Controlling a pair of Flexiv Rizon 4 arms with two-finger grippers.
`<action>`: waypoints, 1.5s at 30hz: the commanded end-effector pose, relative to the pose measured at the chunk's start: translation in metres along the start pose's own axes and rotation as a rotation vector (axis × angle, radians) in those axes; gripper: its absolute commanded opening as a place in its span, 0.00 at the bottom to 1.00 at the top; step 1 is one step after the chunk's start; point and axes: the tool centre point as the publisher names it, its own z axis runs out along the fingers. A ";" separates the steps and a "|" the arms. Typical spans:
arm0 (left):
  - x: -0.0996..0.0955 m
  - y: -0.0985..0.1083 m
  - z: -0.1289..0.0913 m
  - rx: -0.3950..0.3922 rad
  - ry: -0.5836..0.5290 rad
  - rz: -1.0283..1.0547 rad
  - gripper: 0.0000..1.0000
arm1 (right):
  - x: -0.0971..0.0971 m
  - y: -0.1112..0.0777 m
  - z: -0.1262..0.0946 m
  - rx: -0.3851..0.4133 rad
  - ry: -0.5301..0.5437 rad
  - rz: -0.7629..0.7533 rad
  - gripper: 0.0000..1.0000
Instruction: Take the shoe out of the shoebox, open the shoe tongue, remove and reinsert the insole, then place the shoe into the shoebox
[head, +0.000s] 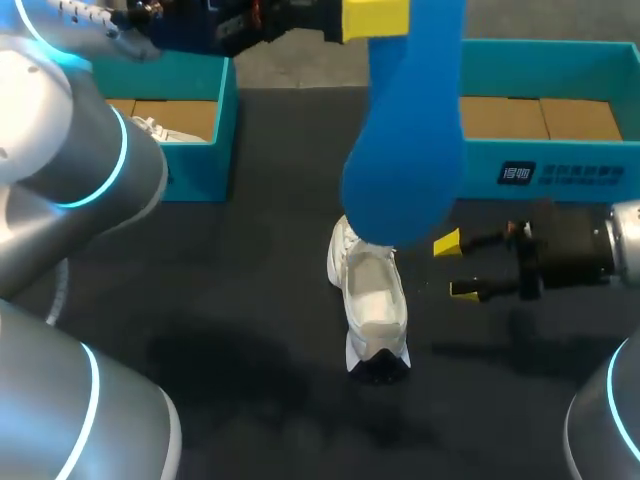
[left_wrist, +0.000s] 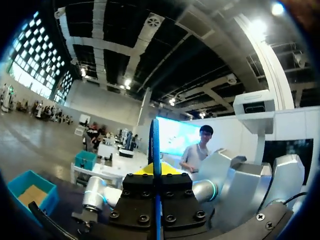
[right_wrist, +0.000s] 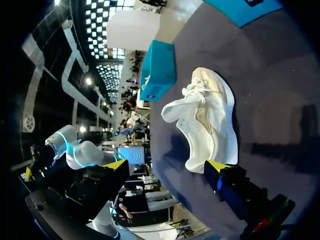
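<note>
1 shoe, 2 shoeboxes, 1 insole tight in L end effector; R end effector wide

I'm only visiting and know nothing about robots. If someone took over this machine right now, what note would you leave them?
Left claw: shut on the blue insole, held up above the table.
Right claw: open, beside the white shoe, not touching it.
The shoe lies on the table, with the teal shoebox behind it.
Done: shoe out of the box, insole out.
Left: put the insole back, return the shoe to the shoebox.
</note>
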 end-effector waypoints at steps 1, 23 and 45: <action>-0.010 -0.001 -0.015 -0.077 -0.020 0.110 0.00 | 0.004 0.009 0.003 0.018 0.014 0.014 1.00; -0.045 0.012 -0.077 -0.210 -0.169 0.778 0.00 | 0.028 0.035 0.015 0.049 0.130 0.088 1.00; -0.058 0.010 -0.101 -0.278 -0.179 0.820 0.00 | 0.036 0.050 0.025 0.007 0.154 0.075 1.00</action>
